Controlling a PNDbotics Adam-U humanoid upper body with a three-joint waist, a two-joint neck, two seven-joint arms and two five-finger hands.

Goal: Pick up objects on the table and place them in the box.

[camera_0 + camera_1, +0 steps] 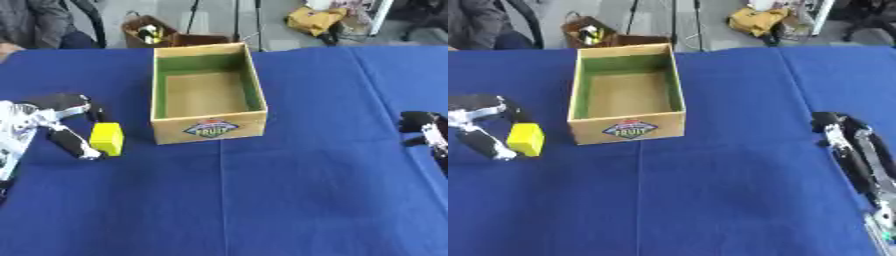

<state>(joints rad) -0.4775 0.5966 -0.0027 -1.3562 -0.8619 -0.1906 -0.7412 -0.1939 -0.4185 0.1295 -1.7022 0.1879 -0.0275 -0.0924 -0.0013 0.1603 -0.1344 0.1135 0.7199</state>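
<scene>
Your left hand (54, 125) is curling round the yellow block (107, 139), standing upright just left of the open box (208, 127), while your right hand (846, 140) is held still above the cloth

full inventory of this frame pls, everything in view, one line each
yellow rectangular block: 1, yellow, on the cloth left of the box, between the left hand's fingers and thumb
open wooden box with green inner walls: 1, tan with a printed label on the front, centre of table, nothing visible inside
blue tablecloth: 1, blue, covers the table
brown basket of small items: 1, brown, on the floor beyond the table
yellow bag: 1, yellow, floor at far right
left hand: 1, black and silver, left edge, curled round the block
right hand: 1, black, right edge, idle above the cloth
</scene>
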